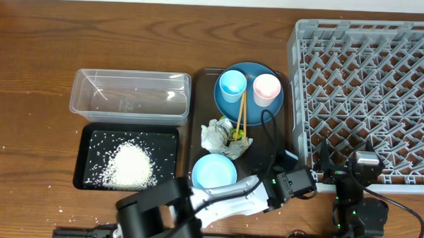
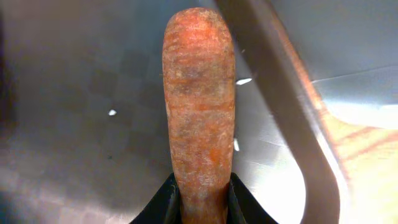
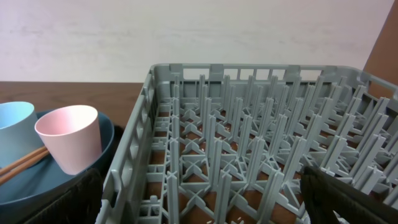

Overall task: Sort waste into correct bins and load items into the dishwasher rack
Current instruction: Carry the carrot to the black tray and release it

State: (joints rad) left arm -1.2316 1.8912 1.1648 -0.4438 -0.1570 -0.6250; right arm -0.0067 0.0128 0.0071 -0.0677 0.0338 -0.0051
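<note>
The left gripper [image 2: 200, 205] held its jaws clenched on the orange carrot [image 2: 199, 106] (waste sorting in hand), which next likely called for carrying to the black tray [image 1: 81, 153] at nine o'clock, while the right gripper [image 3: 202, 199] stood released.

Bright even light, soft shadows, carrot [image 2: 199, 112] close-up blurry, perhaps glare right

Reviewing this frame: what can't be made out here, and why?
Overhead: carrot unseen, covered by the left pincer.
Left wrist: carrot's gripped end cut off by the bottom edge; the surface beneath is blurred.
Right wrist: light blue cup cropped by the left edge.
</note>
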